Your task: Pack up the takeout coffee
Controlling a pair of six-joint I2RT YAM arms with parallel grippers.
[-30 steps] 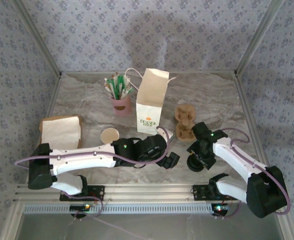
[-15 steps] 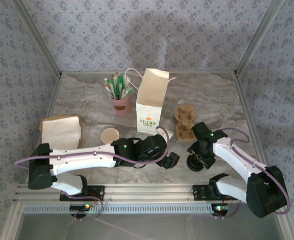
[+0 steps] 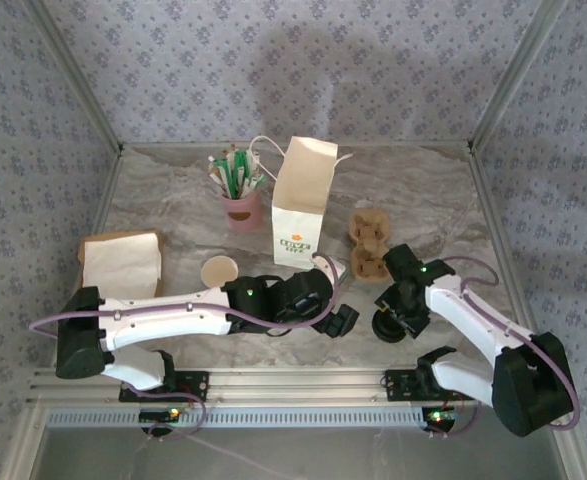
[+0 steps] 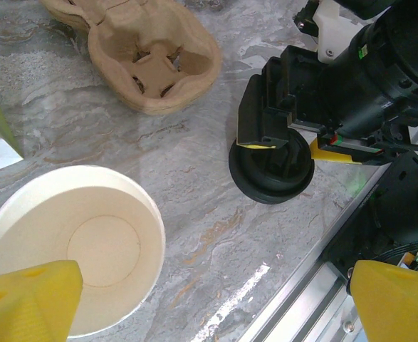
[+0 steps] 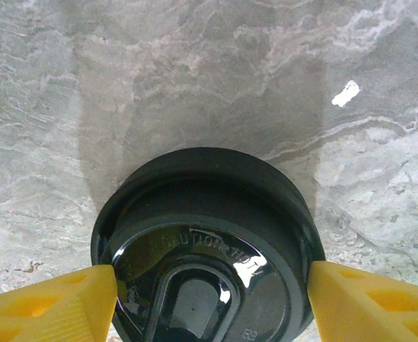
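While the black lid (image 5: 205,242) lay loose on the table (image 5: 194,57), apart from its cup (image 4: 73,249) | right gripper (image 5: 212,285) flanked the lid, pinch not discernible | left gripper (image 4: 212,299) stood spread above the table, not around the cup | judged early: capping and loading the white bag (image 3: 301,205) not yet done.

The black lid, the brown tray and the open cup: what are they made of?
Black lid: looks like glossy moulded plastic; it mirrors the light and carries raised lettering.
Brown tray: seemingly pressed paper pulp, matt and fibrous, with soft rounded hollows.
Open cup: probably paper, cream and matt inside, thin rim; any coating cannot be told.
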